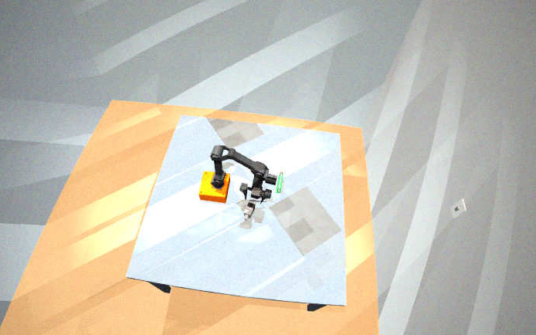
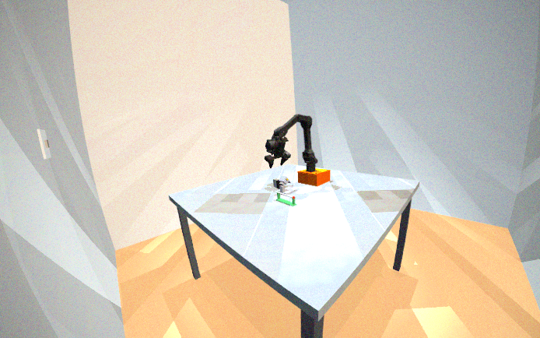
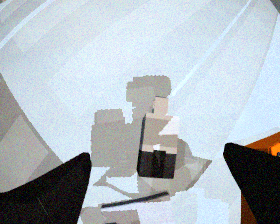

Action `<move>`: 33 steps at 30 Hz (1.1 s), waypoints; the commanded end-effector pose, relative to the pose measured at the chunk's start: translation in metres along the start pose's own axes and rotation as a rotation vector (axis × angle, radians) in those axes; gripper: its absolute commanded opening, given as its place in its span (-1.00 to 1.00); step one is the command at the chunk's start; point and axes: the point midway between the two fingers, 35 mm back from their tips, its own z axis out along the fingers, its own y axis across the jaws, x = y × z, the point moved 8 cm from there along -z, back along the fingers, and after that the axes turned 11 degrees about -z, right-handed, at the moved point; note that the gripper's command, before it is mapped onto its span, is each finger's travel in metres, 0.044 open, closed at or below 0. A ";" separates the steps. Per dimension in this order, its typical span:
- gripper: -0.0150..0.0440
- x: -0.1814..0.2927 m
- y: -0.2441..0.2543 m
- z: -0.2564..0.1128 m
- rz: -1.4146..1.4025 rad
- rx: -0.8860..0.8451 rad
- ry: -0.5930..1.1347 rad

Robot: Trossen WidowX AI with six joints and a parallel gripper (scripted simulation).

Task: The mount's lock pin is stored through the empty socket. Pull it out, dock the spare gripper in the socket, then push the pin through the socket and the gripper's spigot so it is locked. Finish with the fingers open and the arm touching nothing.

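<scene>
Dark-ended block between fingertips.

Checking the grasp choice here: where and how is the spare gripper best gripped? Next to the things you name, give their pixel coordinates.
Probably by the middle of the spare gripper's body (image 1: 249,211) (image 2: 276,183) (image 3: 159,134), from above, the open hand's (image 1: 255,196) (image 2: 277,165) (image 3: 157,150) fingers flanking its long sides. It lies lengthwise between them, narrower across, and its narrow pale stub (image 1: 245,216) (image 3: 161,105), likely the spigot, should stay free.

Between my open fingertips there is free air, with the spare gripper below. The orange base block stands beyond one finger.
</scene>
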 end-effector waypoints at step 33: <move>1.00 0.041 -0.001 0.083 0.172 0.036 -0.036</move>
